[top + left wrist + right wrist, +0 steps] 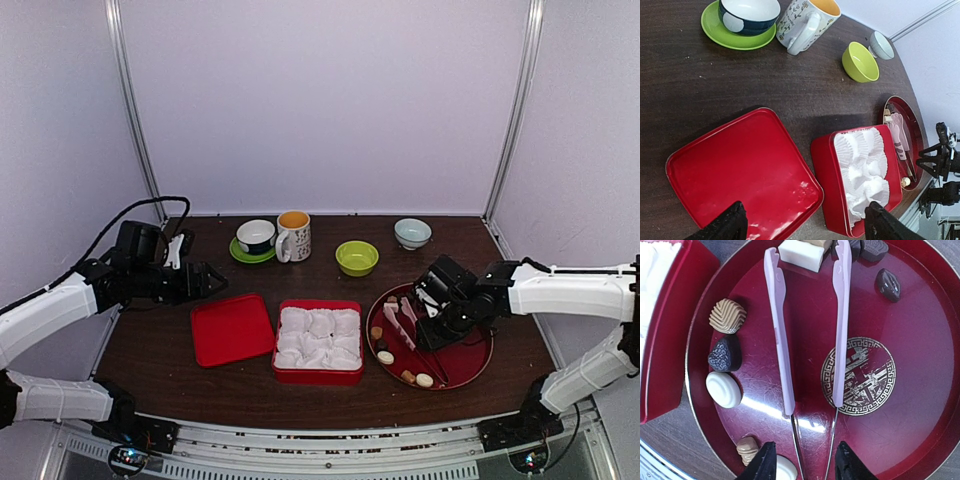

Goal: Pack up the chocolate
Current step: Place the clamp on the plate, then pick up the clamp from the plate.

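**Right Gripper Straddled Spread Tongs on the Tray**

Toward the table's (160, 360) near right corner sat the round red tray (910, 340). The right gripper (805, 465) hung over the tray's near part. Its fingers stood apart on either side of the tongs' (782, 340) thin metal end, with a gap showing on each side. The tongs lay flat with their pink arms spread. A cream square rested between the tips; whether the tips touched it could not be told.

The chocolates (727, 316) all lay on the tray. Tan, dark and white pieces sat along the rim beside the box, and more dark ones sat near the far rim.

At the middle of the near edge stood the red box (318, 375), lined with white paper cups (318, 337). The lid (232, 328) lay flat just to its left. The left gripper (805, 225) hovered by the lid's far left corner with its fingers wide apart, holding nothing.

Along the far edge stood a cup (256, 236) on a green saucer, a mug (293, 236), a green bowl (357, 258) and a pale bowl (412, 233).
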{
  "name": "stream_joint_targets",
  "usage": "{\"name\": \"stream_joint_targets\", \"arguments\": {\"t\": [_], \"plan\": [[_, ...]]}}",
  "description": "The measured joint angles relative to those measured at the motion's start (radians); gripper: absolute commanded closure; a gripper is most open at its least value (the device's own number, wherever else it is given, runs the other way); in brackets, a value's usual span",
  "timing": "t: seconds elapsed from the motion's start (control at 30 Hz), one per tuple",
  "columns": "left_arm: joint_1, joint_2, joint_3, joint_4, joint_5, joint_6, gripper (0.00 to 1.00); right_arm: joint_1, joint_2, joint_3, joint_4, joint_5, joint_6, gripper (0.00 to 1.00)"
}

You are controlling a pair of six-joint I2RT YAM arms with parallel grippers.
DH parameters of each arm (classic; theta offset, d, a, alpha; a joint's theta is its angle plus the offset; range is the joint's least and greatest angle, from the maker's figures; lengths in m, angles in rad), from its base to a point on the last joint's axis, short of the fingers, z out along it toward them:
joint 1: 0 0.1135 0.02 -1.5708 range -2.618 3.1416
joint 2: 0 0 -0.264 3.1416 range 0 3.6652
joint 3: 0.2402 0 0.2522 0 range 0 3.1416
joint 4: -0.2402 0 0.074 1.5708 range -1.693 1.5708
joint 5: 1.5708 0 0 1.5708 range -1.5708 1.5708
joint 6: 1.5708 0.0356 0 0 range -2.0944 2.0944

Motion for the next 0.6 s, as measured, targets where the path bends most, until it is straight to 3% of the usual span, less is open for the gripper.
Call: {"name": "stream_joint_targets", "arguments": {"t": [0.27, 0.6], "plan": [[-0.004, 0.000, 0.000, 0.000, -0.003, 0.000, 0.16, 0.000, -0.005, -0.037, 0.042, 0.000, -0.007, 0.36], [-0.021, 0.013, 0.018, 0.000, -0.006, 0.001, 0.16, 0.000, -0.025, -0.183, 0.158, -0.006, 0.001, 0.50]]}}
